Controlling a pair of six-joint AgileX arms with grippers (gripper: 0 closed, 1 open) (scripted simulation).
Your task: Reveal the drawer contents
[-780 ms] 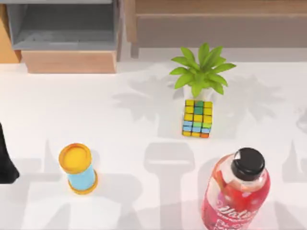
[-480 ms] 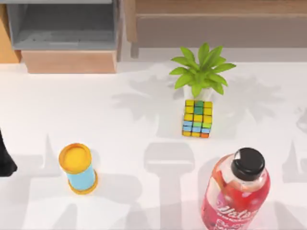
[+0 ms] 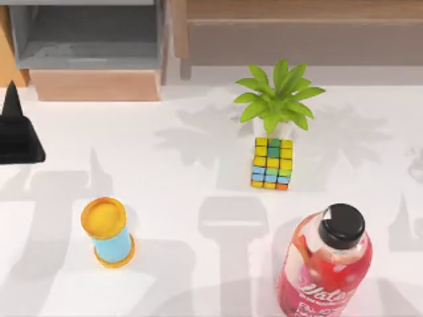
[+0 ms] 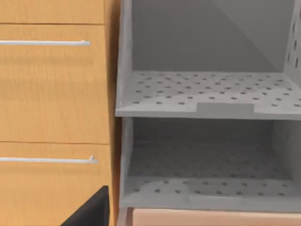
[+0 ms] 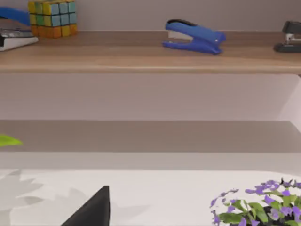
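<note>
Top view: drawers, shut at the desk's point(image 3: 198, 132) far left; beside them an open-fronted shelf unit, grey floor exposed, tan base toward the arms. Left hand point(image 3: 16, 132) hovers at the left edge, just before the drawer front; whether its fingers are apart cannot be told.

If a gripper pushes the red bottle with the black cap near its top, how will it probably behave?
The red bottle stands upright and looks tall for its base, so a high push would probably tip it. It appears full of red liquid, so likely heavy. Once on its side, its round body could roll.
</note>
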